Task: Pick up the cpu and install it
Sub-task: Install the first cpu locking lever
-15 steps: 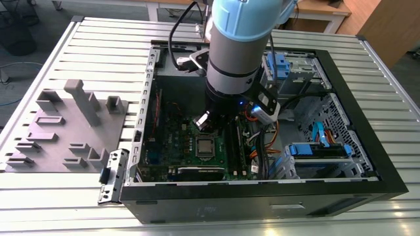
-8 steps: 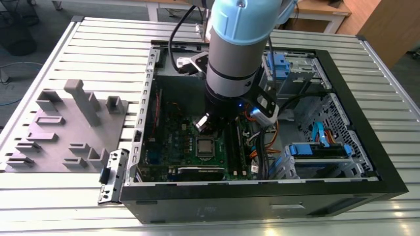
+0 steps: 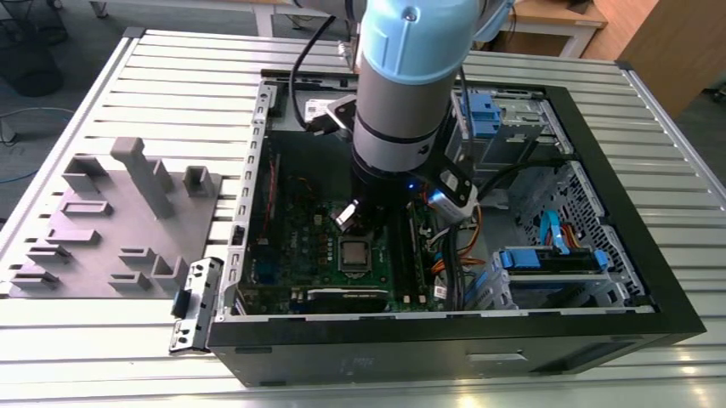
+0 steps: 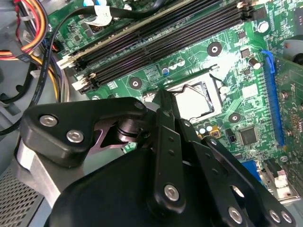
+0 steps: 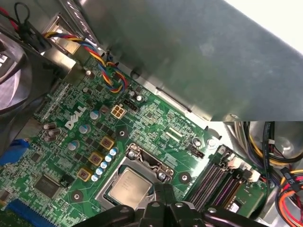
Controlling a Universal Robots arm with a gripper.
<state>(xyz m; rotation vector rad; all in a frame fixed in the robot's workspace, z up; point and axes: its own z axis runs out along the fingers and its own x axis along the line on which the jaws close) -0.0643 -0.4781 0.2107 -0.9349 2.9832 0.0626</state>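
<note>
The cpu (image 5: 127,187) lies flat inside the metal socket (image 5: 144,161) on the green motherboard (image 5: 156,118), with its silvery top turned up. In the exterior view the cpu (image 3: 355,253) sits level in the middle of the board, and it is not in the jaws. So the picking and the placing look done. Whether the socket frame is locked down over the chip, I cannot tell.

The gripper (image 5: 163,188) hangs low over the board, with its tips just beside one edge of the cpu. In the first wrist view the jaws look closed together, with nothing between them. In the second wrist view the gripper (image 4: 165,101) stands in front of the socket, and the cpu (image 4: 196,101) shows bright behind it.

The motherboard is inside an open computer case (image 3: 635,212), which lies on a worktop (image 3: 136,85) of ribbed aluminium. On the exterior view's left there is a grey holder tray (image 3: 102,221) with several empty-looking slots. Coloured cables (image 5: 111,78) run along the case wall. Behind the worktop there is some wooden furniture (image 3: 669,42) and a grey floor.
</note>
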